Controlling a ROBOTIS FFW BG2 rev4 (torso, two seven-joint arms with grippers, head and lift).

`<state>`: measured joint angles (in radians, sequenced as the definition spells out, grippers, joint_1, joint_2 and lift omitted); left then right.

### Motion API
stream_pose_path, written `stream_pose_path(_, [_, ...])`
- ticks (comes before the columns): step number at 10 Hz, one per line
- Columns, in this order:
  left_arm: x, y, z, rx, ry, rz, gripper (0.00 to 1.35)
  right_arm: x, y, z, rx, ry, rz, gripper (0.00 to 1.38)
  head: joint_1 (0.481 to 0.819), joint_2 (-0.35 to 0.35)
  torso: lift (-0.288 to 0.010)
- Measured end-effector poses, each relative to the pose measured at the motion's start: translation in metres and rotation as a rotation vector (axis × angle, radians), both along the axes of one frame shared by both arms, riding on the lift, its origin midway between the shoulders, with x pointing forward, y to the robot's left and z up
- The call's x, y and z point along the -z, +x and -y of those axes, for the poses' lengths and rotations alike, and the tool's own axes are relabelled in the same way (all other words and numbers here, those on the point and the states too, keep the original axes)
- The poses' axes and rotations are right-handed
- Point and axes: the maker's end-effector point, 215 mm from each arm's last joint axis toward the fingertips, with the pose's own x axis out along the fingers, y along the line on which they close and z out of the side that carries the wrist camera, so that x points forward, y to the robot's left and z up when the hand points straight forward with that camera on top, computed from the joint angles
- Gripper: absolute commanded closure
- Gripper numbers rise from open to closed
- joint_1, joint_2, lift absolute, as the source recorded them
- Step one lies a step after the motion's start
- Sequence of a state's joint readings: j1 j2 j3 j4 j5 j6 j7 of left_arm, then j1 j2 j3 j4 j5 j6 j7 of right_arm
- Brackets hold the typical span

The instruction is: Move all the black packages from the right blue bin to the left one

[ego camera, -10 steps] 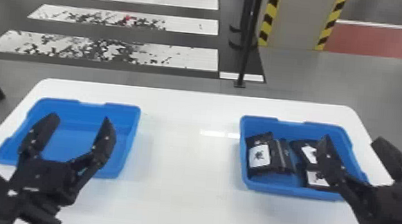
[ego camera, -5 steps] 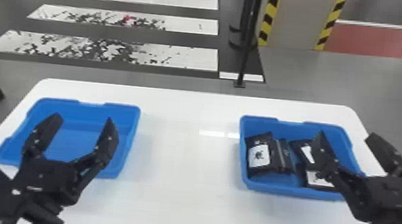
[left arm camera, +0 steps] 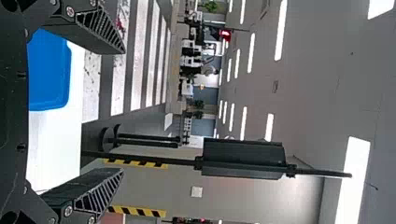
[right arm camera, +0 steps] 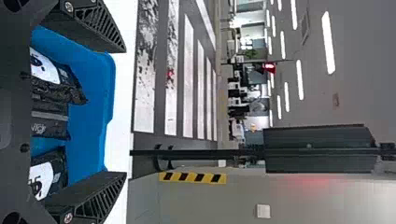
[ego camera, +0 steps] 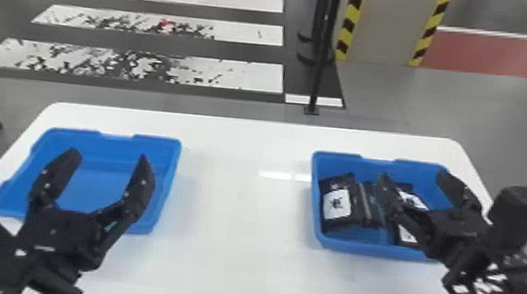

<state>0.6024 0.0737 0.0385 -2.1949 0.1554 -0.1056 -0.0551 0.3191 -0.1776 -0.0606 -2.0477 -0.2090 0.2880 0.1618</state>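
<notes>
The right gripper (ego camera: 413, 176) had shifted inward since the earlier frames; its outer finger had been out past the bin's side, and now both fingertips showed against the right blue bin (ego camera: 358, 247) — how high above it, I couldn't tell. More of the right arm (ego camera: 520, 217) had come into the head view behind it. Its fingers stood wide apart with nothing between them, and the right wrist view showed the same broad gap.

The black packages hadn't moved; they all lay in the right blue bin. One with a white label (ego camera: 337, 206) was at the bin's left side, a darker one (ego camera: 367, 206) lay just beside it, and more black packaging with white labels (ego camera: 412, 200) was to the right, partly hidden by the gripper, so I couldn't count it.

The left gripper (ego camera: 109, 156) had hardly changed place; it showed in front of the left blue bin (ego camera: 95, 184), fingers spread wide and holding nothing — that bin was empty. Both bins sat well apart on the white table (ego camera: 239, 256).
</notes>
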Motion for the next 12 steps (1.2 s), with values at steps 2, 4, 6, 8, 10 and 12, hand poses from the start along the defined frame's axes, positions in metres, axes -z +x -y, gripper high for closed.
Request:
stream_pose_path(2, [0.002, 0.001, 0.002, 0.004, 0.0, -0.001, 0.14, 0.021, 0.026, -0.006, -0.035, 0.002, -0.068, 0.12, 0.695, 0.003, -0.14])
stream_pose_path(4, [0.004, 0.001, 0.001, 0.001, 0.0, -0.004, 0.14, 0.048, 0.028, -0.018, -0.066, 0.004, -0.192, 0.12, 0.695, 0.017, -0.14])
stream_pose_path(6, [0.003, 0.001, 0.001, 0.0, 0.0, -0.001, 0.14, 0.067, 0.019, -0.031, -0.094, 0.011, -0.308, 0.12, 0.695, 0.035, -0.14])
stream_pose_path(8, [0.004, 0.001, 0.001, 0.001, -0.001, -0.003, 0.14, 0.085, 0.009, -0.04, -0.113, 0.017, -0.41, 0.16, 0.695, 0.045, -0.14])
stream_pose_path(10, [0.005, 0.001, 0.001, 0.001, 0.0, -0.003, 0.14, 0.101, 0.002, -0.047, -0.127, 0.014, -0.484, 0.18, 0.695, 0.054, -0.14])
stream_pose_path(12, [0.006, 0.001, 0.001, 0.0, -0.001, -0.003, 0.14, 0.111, 0.003, -0.054, -0.144, 0.006, -0.519, 0.18, 0.695, 0.063, -0.14])
